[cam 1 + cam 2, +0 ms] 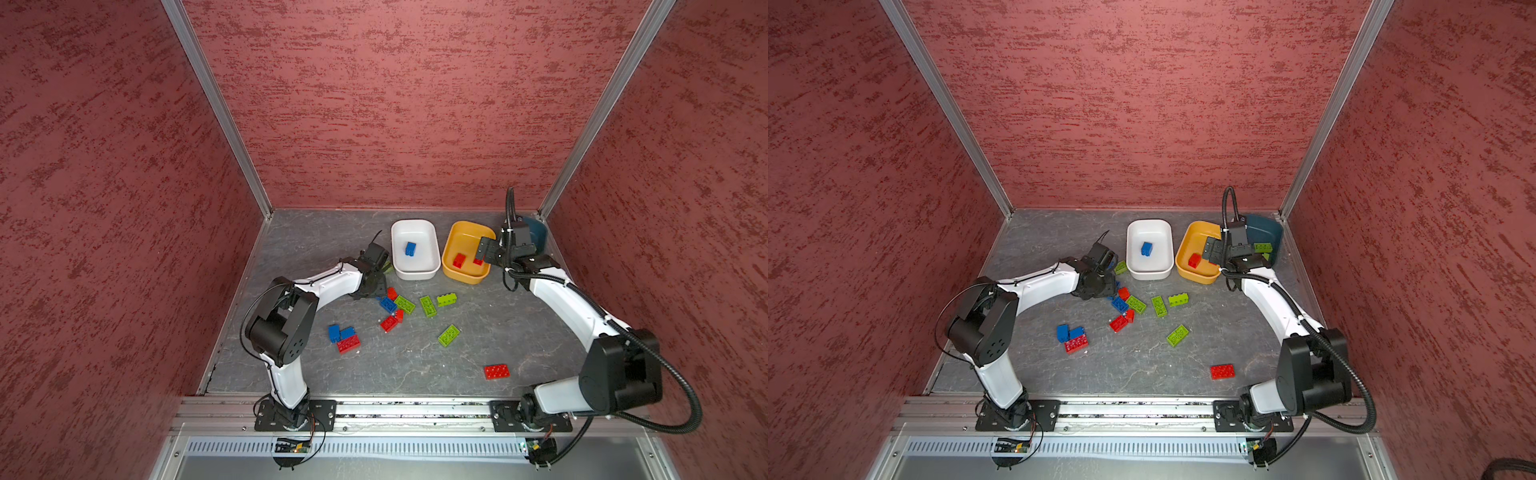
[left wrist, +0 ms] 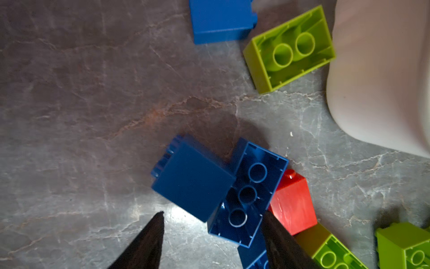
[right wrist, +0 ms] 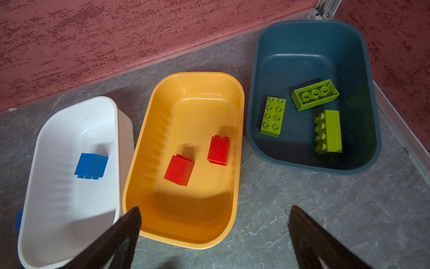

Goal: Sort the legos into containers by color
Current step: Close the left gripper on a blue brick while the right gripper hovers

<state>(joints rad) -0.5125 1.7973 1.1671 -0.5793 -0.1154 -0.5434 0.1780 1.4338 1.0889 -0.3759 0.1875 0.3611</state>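
— Where the right arm [image 1: 561, 299] bends over the far tubs, what is hidden from above?
— Most of the teal tub [image 1: 538, 235], in the far right corner by the red wall [image 3: 395, 46]. The right wrist view shows three green bricks [image 3: 272, 116] inside.
— And the yellow tub [image 3: 190, 209]?
— Two red bricks [image 3: 179, 170] lie in it. The right gripper [image 3: 215, 207] hangs over its right side, fingers wide apart, nothing between them.
— The white tub [image 3: 69, 198]?
— Just left of the yellow one, with one blue brick [image 3: 92, 165] in it.
— The left gripper [image 2: 213, 215]?
— Low over a little pile on the grey table [image 2: 81, 93], by the white tub's near left corner. Its fingers are apart and grip nothing. A solid blue brick [image 2: 193, 181] leans on a hollow blue brick [image 2: 251, 198] at the tips. One finger [image 2: 277, 237] is right at the hollow brick's edge; I can't tell if it touches. From above the gripper hides most of both.
— Anything cut off?
— A third blue brick [image 2: 221, 21] and an upturned green brick [image 2: 404, 246] run off the left wrist view.
— Where is room?
— Bare table shows far left, and between the loose bricks [image 1: 449, 334] and the near rail [image 1: 415, 409]. One flat red brick [image 1: 496, 371] lies alone there, on the right
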